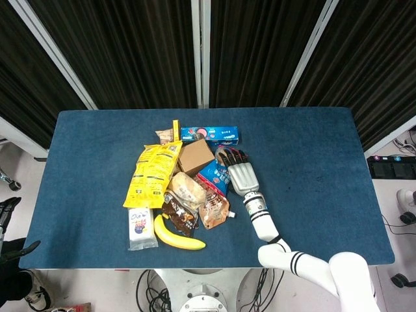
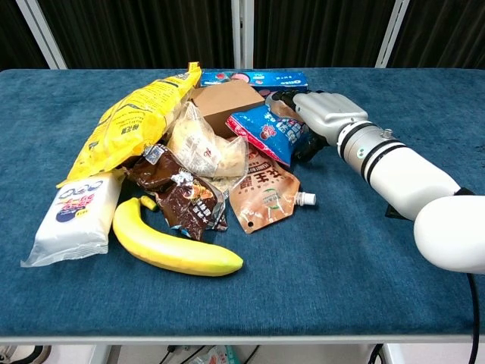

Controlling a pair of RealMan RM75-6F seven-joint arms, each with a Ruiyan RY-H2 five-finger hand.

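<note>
Chest view shows the right hand [image 2: 322, 112] closing on the blue snack bag [image 2: 267, 130], which lies just left of its fingers, on the right side of the pile; the grip seems partial.

A blue-carpeted surface [image 1: 312, 169] was seen, on which a banana [image 1: 178, 238], a white tissue pack [image 1: 140, 228], a yellow chip bag [image 1: 152, 174], a brown spouted pouch [image 1: 214, 209] and a blue biscuit box [image 1: 209, 136] were laid close together.
</note>
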